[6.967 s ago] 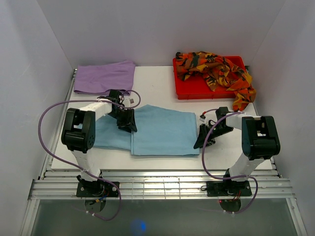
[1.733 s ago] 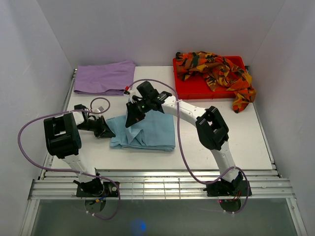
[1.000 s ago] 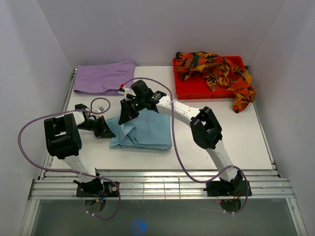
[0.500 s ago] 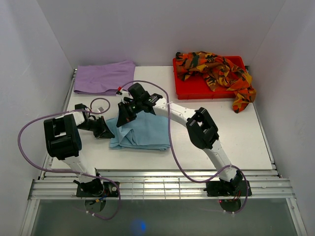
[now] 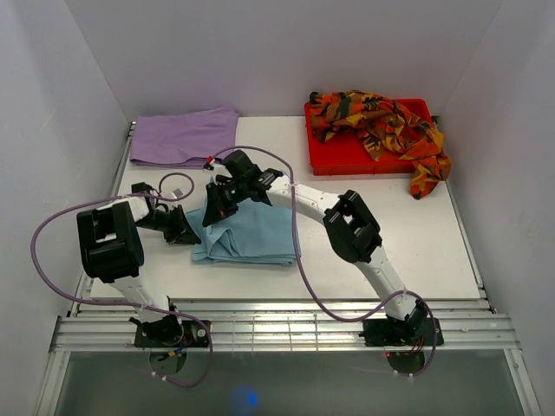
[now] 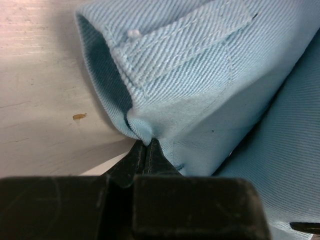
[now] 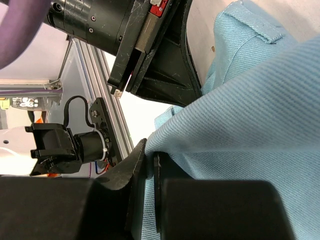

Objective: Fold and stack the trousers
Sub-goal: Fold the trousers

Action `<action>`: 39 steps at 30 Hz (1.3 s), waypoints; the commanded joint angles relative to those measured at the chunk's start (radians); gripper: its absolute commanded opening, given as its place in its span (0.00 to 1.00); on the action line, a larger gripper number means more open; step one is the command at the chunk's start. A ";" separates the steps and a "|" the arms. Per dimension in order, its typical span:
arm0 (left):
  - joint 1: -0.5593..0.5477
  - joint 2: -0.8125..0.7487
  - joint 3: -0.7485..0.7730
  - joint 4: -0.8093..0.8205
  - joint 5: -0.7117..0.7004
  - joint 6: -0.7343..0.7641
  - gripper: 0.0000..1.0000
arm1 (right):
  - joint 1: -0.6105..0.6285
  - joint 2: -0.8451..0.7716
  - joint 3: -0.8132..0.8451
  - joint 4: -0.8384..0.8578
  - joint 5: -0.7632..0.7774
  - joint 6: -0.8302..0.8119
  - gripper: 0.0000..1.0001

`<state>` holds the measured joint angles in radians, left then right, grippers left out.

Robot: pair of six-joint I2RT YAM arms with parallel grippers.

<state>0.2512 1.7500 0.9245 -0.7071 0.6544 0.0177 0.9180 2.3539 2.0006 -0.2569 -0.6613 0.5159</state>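
Observation:
The light blue trousers (image 5: 251, 232) lie folded over on the white table. My left gripper (image 5: 187, 232) is shut on their left edge, pinching cloth (image 6: 145, 137) at the fingertips beside a belt loop. My right arm reaches across from the right, and my right gripper (image 5: 213, 211) is shut on a lifted fold of the same light blue trousers (image 7: 240, 125) above their upper left corner. The lilac trousers (image 5: 184, 136) lie folded flat at the back left. An orange-red-black patterned pair (image 5: 381, 126) is heaped over the red tray.
The red tray (image 5: 329, 152) stands at the back right, with patterned cloth hanging over its right side onto the table. White walls close in on three sides. A metal rail (image 5: 260, 325) runs along the near edge.
Over the last seconds my right gripper has carried the fold of light blue cloth leftward across the trousers, toward my left gripper. The left gripper has moved to the left.

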 commanded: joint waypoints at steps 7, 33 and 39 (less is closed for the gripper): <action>-0.006 -0.023 -0.007 -0.005 -0.061 0.018 0.00 | 0.021 0.033 0.073 0.110 -0.008 0.036 0.08; 0.241 -0.141 0.177 -0.130 -0.089 0.031 0.67 | 0.032 0.050 0.024 0.215 -0.081 0.072 0.51; 0.293 -0.145 0.235 -0.213 0.135 0.108 0.68 | 0.015 -0.004 0.043 0.239 -0.126 0.058 0.85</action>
<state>0.5522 1.6566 1.1191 -0.8516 0.6407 0.0647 0.9424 2.4023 2.0140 -0.0784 -0.7364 0.5930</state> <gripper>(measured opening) 0.673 0.830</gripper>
